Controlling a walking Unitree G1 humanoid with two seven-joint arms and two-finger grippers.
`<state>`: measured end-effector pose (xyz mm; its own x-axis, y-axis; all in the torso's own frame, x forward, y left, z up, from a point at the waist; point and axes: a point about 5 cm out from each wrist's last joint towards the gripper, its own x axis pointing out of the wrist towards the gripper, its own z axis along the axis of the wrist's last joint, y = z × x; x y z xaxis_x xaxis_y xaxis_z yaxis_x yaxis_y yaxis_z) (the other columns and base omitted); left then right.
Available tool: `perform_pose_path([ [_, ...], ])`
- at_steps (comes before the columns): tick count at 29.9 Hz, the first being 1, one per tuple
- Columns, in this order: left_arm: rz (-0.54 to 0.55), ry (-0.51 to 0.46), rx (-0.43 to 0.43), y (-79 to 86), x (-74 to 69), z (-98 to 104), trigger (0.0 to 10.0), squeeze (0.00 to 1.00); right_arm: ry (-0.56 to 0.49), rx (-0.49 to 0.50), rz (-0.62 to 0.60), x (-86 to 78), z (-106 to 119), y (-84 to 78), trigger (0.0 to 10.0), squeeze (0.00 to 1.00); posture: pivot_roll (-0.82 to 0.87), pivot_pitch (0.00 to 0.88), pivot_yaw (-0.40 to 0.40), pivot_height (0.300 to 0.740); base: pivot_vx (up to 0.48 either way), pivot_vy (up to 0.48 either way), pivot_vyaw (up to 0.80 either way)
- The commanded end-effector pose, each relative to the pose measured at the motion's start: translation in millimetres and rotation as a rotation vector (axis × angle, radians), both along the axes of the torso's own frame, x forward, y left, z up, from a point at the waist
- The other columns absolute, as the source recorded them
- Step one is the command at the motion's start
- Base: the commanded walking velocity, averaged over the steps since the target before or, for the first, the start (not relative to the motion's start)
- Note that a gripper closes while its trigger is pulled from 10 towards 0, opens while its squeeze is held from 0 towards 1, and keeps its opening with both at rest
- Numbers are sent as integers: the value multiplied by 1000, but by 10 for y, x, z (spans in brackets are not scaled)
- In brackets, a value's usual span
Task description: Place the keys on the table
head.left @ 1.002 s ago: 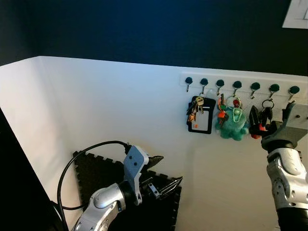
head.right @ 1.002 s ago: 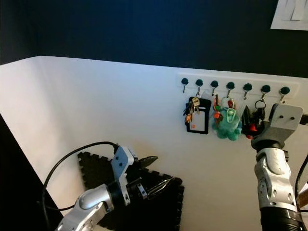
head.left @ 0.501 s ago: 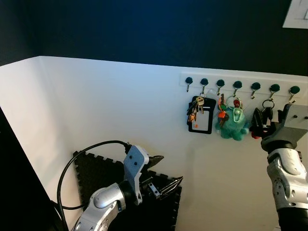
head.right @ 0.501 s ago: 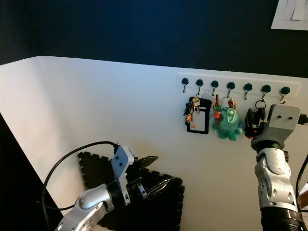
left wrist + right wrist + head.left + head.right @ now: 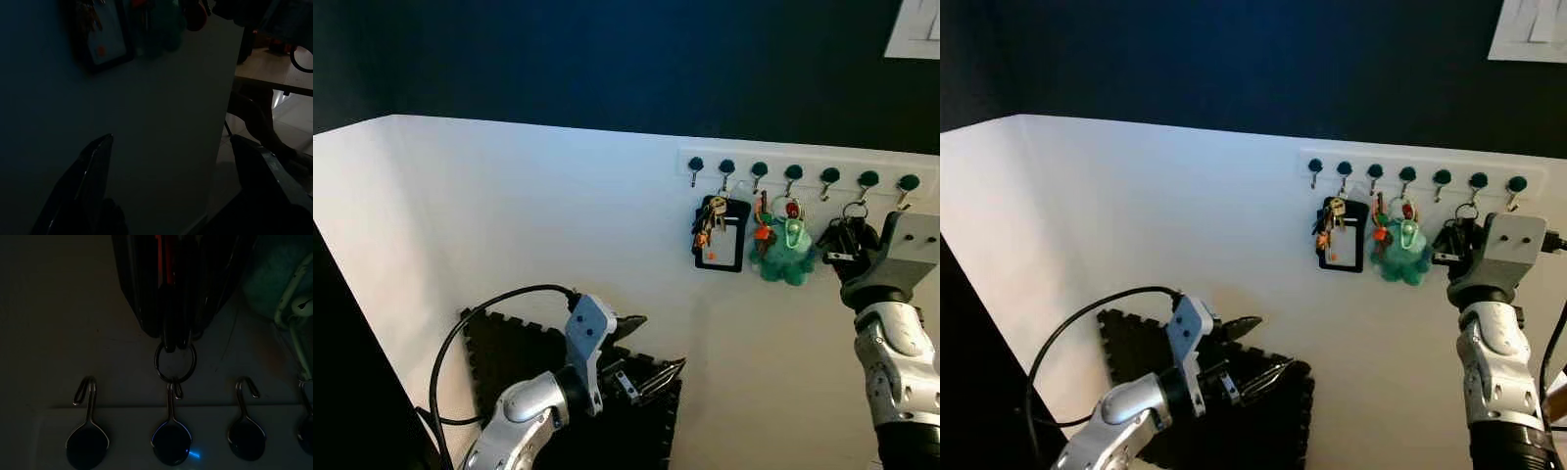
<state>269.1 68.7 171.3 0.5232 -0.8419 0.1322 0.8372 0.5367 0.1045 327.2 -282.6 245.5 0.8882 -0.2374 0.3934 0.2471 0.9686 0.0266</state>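
Backdrop: white lower wall (image 5: 509, 225) under a dark navy upper wall, with a white rail of seven dark-knobbed hooks (image 5: 800, 174) running across it.

Keys: we see the dark bunch of keys on a metal ring (image 5: 847, 233) hanging from the sixth hook from the left, beside a teal plush keychain (image 5: 787, 253). In the right wrist view the ring (image 5: 174, 363) hangs on its hook wire.

Right gripper: our right gripper (image 5: 847, 245) is up at the bunch, its black fingers (image 5: 142, 289) pressed in on either side of the keys, pinching them while the ring sits on the hook.

Left gripper: our left gripper (image 5: 651, 357) hovers low over a black foam floor mat (image 5: 509, 357), fingers spread, holding nothing.

Handling: we judge the bunch light, rigid piece by piece but loose as a whole, so it will swing and jangle. Metal blades may slip; gripping the thick key heads just under the ring seems safest.

Next: we reckon the ring must lift up and off the hook tip before carrying it to the table.
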Motion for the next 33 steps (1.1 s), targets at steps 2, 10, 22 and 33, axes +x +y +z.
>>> perform_pose_path([
  [2, 1, -13, 10, 16, 3, 37, 10000, 0, -56, 5, -2, -16, 113, 18, 0, 0, 23, 43, 16, 740, 0, 0, 0],
  [10, -30, -31, -89, -19, -9, 247, 10000, 0, -199, -23, -24, -101, 323, 13, 0, 0, 23, 43, 15, 740, 0, 0, 0],
  [22, -54, -80, -166, -66, 0, 509, 10000, 0, -287, -41, -52, -169, 469, -5, 980, 0, 21, 42, 14, 740, 0, 0, 0],
  [33, -67, -68, -154, -68, -21, 510, 10000, 0, -351, -66, -62, -211, 595, 0, 1255, 0, 22, 44, 13, 740, 0, 0, 0],
])
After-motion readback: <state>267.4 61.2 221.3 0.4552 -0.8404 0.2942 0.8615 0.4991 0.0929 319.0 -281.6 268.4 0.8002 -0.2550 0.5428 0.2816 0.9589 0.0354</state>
